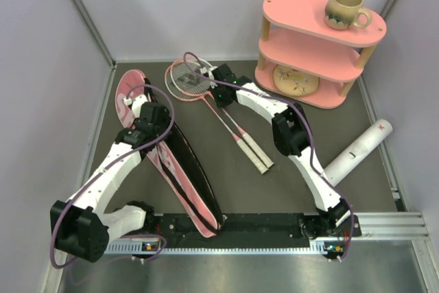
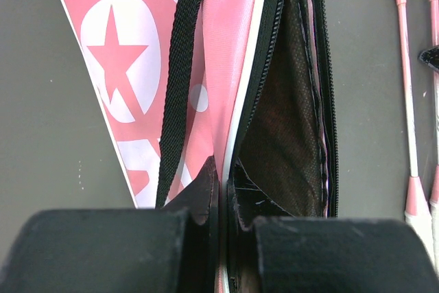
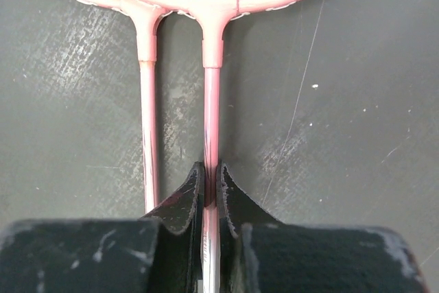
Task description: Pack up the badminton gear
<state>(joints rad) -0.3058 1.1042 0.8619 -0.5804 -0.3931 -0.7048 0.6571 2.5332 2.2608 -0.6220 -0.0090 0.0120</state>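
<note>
Right wrist: my right hand (image 3: pixel 210 186) pinching one racket (image 3: pixel 212 101) shaft; left hand (image 2: pixel 221 193) pinches bag (image 2: pixel 233 32) edge; bag lies leftward, roughly parallel.

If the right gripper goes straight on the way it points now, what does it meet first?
The right gripper is shut on the shaft of one racket, so first comes the table top, right under that shaft. Beyond it I cannot tell.
</note>
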